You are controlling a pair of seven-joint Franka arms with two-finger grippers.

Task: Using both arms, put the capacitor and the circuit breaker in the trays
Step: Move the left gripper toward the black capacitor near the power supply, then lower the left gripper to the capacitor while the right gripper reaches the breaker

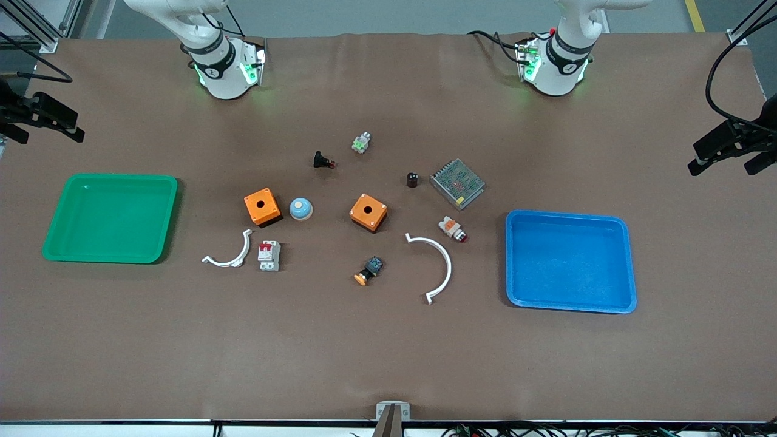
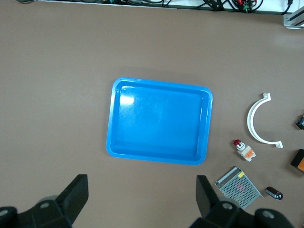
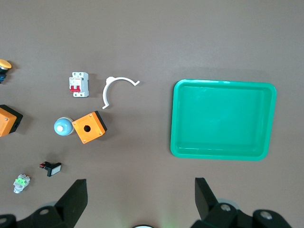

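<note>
Both sets of jaws are standing wide w/ nothing in them, arms waiting up by their bases. Left gripper (image 2: 142, 199) is hanging over bare bench near the blue tray (image 1: 628, 267); right gripper (image 3: 141, 199) likewise near the green tray (image 1: 170, 218). Nothing's done yet, I'd say: both trays are sitting empty. Capacitor (image 1: 412, 179) is lying just beside the mesh-topped grey box (image 1: 457, 183), well apart from the left jaws. Circuit breaker (image 1: 269, 255) is resting nr the smaller white arc (image 1: 230, 255), between green tray and middle, well apart from the right jaws.
</note>
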